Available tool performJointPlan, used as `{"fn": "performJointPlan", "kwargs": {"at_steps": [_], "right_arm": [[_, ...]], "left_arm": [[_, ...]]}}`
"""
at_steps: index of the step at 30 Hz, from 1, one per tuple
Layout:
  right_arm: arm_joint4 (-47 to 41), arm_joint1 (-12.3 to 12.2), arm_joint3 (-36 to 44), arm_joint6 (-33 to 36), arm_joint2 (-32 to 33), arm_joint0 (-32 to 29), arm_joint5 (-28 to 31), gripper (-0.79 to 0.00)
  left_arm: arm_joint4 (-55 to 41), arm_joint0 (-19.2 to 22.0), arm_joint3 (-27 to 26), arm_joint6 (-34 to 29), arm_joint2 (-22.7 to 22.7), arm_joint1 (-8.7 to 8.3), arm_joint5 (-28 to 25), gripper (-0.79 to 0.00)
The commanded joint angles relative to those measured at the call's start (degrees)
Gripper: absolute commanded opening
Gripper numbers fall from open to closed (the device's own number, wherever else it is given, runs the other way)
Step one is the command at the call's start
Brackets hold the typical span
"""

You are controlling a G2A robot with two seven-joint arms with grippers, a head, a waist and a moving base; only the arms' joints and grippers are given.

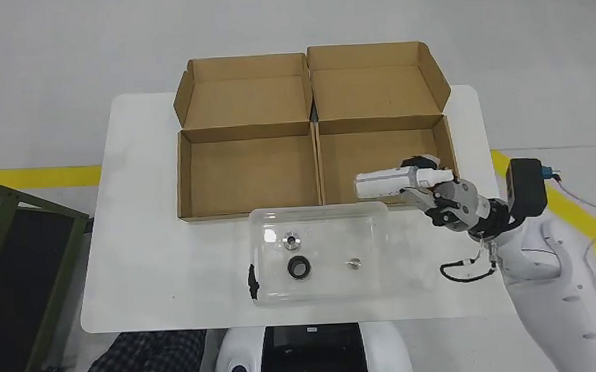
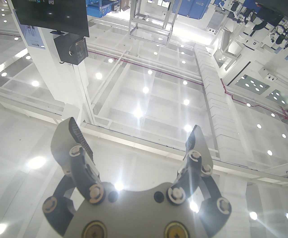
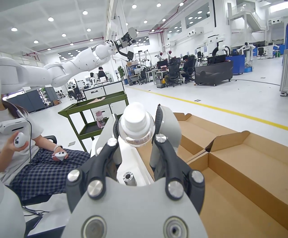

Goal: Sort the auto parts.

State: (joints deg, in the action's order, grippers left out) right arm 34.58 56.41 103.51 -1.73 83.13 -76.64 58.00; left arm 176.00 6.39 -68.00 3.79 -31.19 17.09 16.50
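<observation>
Top view: my right gripper (image 1: 421,180) pinches a white plastic cylinder (image 1: 378,182) over the right-hand brown cardboard box (image 1: 369,153), ready to drop. Left gripper (image 2: 133,127) is spread wide.

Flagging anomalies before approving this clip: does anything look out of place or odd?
Nothing spilled or damaged. Two oddities: the left gripper points up at the ceiling, open and empty, and a small black part sits against the left rim of the clear tray; inside or outside, I cannot tell.
</observation>
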Motion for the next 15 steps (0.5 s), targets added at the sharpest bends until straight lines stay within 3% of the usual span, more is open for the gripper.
{"fn": "performJointPlan", "kwargs": {"at_steps": [1,15], "right_arm": [[-0.33,0.00,0.08,0.07,0.11,-0.15,0.00,-0.785],[0.83,0.39,0.79,1.03,0.12,-0.56,-1.71,-0.785]], "left_arm": [[0.00,0.00,0.00,0.00,0.00,0.00,0.00,0.000],[0.00,0.00,0.00,0.00,0.00,0.00,0.00,0.000]]}}
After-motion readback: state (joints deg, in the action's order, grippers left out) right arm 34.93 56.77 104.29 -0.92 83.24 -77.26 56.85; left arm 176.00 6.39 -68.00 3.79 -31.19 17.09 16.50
